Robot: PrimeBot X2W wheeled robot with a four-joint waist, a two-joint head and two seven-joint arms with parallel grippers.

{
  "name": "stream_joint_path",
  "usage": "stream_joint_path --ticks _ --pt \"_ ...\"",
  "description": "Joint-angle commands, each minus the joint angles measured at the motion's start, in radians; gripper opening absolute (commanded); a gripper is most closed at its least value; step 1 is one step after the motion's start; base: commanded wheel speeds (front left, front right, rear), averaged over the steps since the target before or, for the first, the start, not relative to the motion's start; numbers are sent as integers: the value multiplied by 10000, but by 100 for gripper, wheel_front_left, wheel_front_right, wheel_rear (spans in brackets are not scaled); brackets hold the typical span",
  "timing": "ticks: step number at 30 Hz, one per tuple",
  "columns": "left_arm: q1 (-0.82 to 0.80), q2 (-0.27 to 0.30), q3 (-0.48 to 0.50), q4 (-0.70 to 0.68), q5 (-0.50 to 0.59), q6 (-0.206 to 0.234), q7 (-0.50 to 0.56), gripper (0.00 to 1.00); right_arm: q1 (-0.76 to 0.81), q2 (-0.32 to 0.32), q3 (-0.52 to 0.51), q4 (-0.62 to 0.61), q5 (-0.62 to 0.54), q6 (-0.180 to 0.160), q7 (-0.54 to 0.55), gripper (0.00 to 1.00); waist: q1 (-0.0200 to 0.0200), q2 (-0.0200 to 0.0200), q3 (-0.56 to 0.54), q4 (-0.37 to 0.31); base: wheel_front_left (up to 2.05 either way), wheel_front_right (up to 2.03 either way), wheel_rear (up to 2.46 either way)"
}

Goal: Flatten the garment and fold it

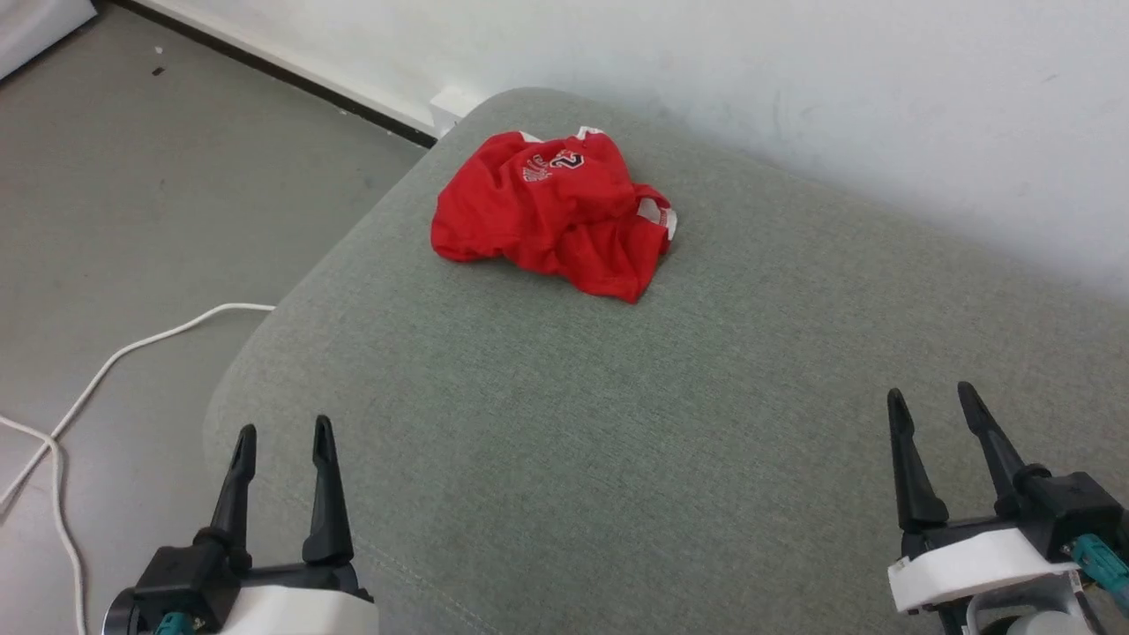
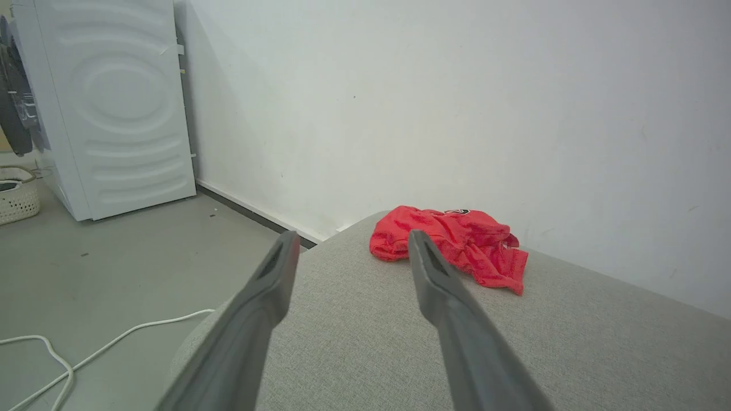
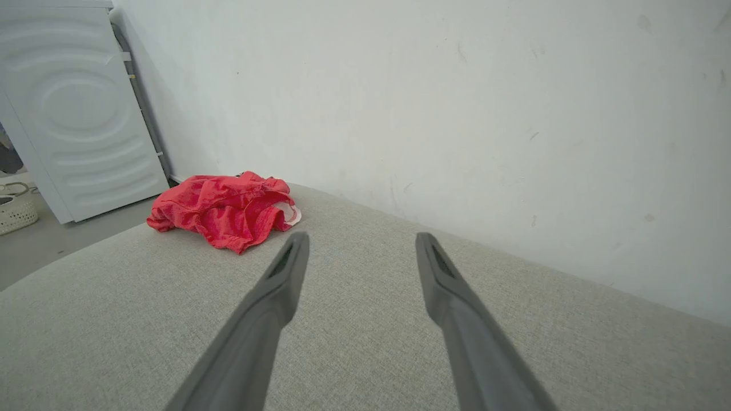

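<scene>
Low in the head view, the left gripper (image 1: 284, 425) and right gripper (image 1: 930, 390) hover with tapered dark fingers spread, holding nothing, over a rounded grey-green woven cushion (image 1: 564, 441). Well beyond both, closer to the left one, the garment (image 1: 551, 212) lies crumpled and red near the far edge, below a scuffed white wall (image 1: 794, 79).

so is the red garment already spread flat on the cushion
No, the garment lies bunched in a crumpled heap on the grey cushion.
</scene>
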Motion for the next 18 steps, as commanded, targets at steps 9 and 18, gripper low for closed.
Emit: stream_joint_path --ticks 9,18 --pt "162 -32 35 -33 -29 54 -82 100 -1 28 -109 -5 -20 -19 -107 100 0 0 -60 71 0 0 0" --pt "-103 -32 -67 -283 43 -150 -82 100 11 28 -176 -72 -6 -19 -107 100 0 0 -41 82 0 0 0"
